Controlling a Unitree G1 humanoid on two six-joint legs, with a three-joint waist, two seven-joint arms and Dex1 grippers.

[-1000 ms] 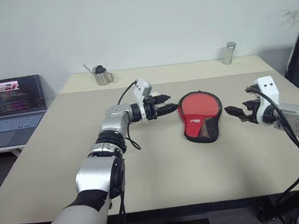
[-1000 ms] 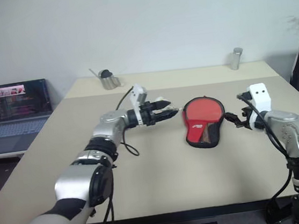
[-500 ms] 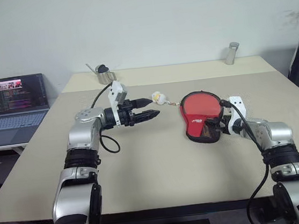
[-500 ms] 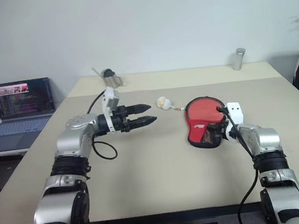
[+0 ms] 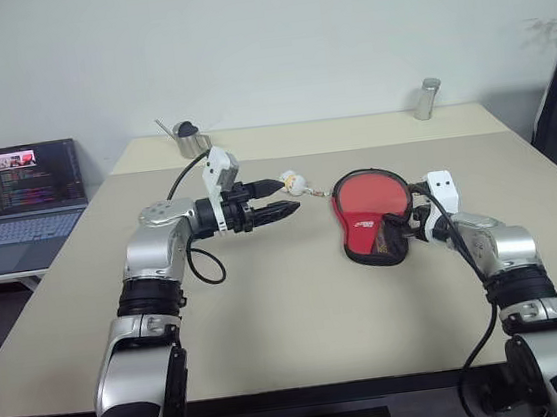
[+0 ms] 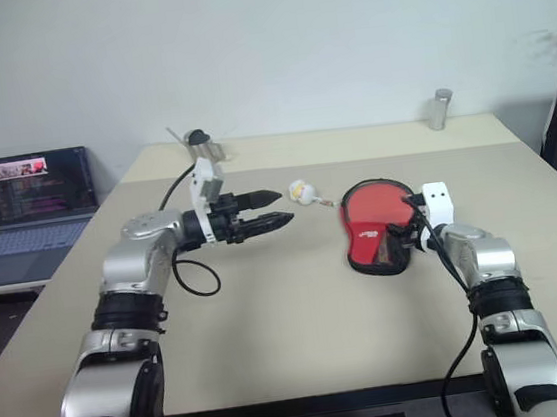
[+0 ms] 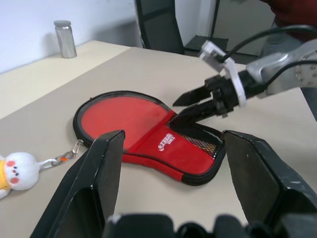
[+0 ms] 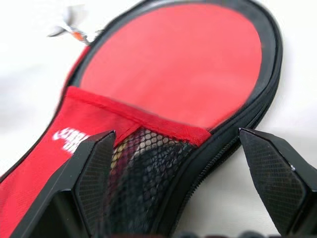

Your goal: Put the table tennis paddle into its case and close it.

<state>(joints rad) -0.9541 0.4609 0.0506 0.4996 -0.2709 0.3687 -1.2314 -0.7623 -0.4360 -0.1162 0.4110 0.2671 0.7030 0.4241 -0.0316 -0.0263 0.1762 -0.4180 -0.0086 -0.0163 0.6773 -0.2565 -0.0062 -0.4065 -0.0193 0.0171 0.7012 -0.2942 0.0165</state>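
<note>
On the table (image 5: 270, 310), right of centre, lies the case (image 5: 373, 215), red side up with its white logo and black mesh pocket facing the ceiling, round end toward the far side and narrow handle end toward the near side. It lies flat and its black edge looks drawn together all round, so the paddle is most likely inside; no bare bat or wooden handle can be seen, so I cannot say so for certain.

From the case's far left edge a short chain runs to a small white plush charm (image 5: 293, 181), which rests on the table just left of the case. It looks like the zip pull, and stretched out like that it gives a gripper something easy to take.

At the case's right edge sits the right gripper (image 6: 411, 231), its fingers spread wide with nothing between them, pointing toward the mesh pocket near the narrow end. That placing suits pinning or steadying the soft cover so it does not slide while the zip is worked.

Left of the charm hangs the left gripper (image 5: 279, 195), level and aimed to the right, its two fingers parted and empty, tips well above the table. Held up this way it seems to be waiting, not yet lined up with the charm.

A laptop (image 5: 26, 202) stands far left, a metal pitcher (image 5: 190, 139) and a steel tumbler (image 5: 428, 98) at the far edge, all well apart from the work.
</note>
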